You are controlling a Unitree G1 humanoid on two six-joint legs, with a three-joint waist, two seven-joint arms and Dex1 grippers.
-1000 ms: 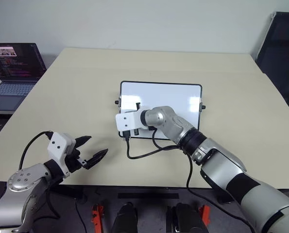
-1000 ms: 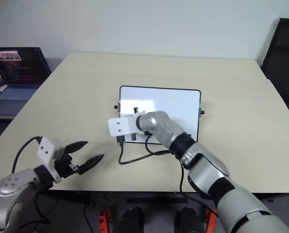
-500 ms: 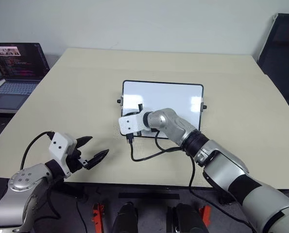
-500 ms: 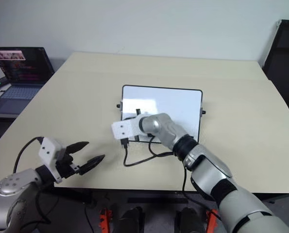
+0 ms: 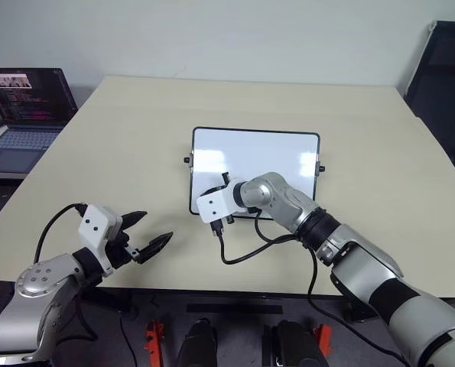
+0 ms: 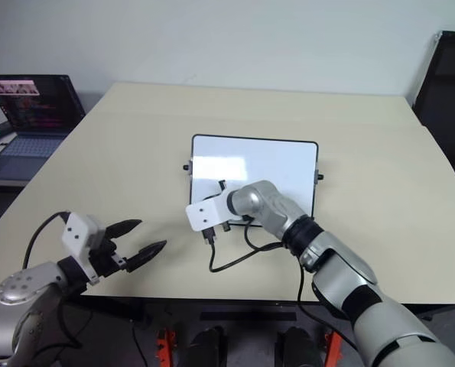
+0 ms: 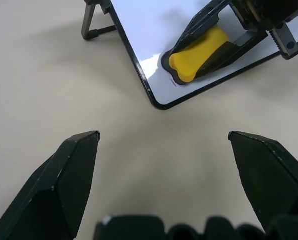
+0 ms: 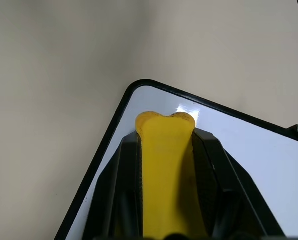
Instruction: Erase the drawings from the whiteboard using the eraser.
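**Q:** Right gripper (image 8: 166, 150) — state and position?

**A:** Clamped on the eraser (image 7: 199, 52); its two black fingers (image 8: 121, 200) press the yellow block from both sides. In the left eye view the gripper sits just below centre of the frame, over the lower left corner of the whiteboard (image 5: 258, 153). The eraser's dark underside rests on the white surface, close to the board's rounded corner.

**Q:** Any drawings left?

**A:** One short thin reddish mark (image 7: 173, 83) shows in the left wrist view, just beside the eraser's tip, near the black frame. The rest of the visible board surface is glossy white.

**Q:** Left gripper?

**A:** Left gripper (image 5: 145, 235) hangs at lower left of the frame, over the table (image 5: 135, 138) near its front edge, fingers spread apart, holding nothing, well apart from the board.

**Q:** Other items?

**A:** An open laptop (image 5: 24, 99) at upper left, beside the table.
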